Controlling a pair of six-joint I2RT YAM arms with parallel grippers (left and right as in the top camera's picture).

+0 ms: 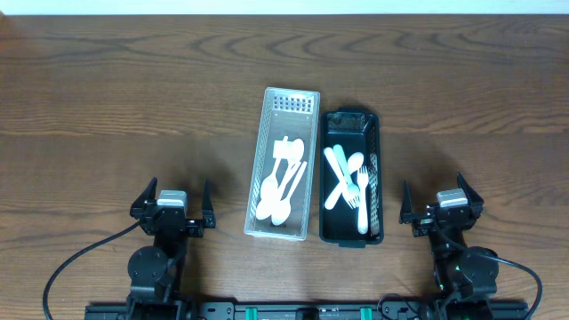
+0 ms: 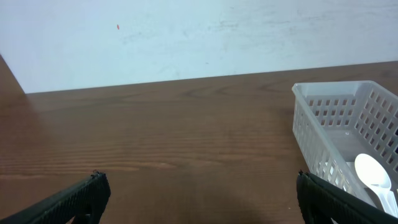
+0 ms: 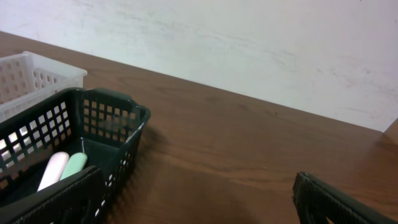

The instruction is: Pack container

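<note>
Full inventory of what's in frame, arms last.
white basket: one, white, table centre
dark basket: one, dark green, right beside the white basket
spoons: several, count unclear, white, in the white basket
mixed cutlery: several, white and pale green, crossed in the dark basket
table: one, brown wood
wall: one, white, behind the table
left gripper: one, black, open, empty, near edge
right gripper: one, black, open, empty, near edge
</note>
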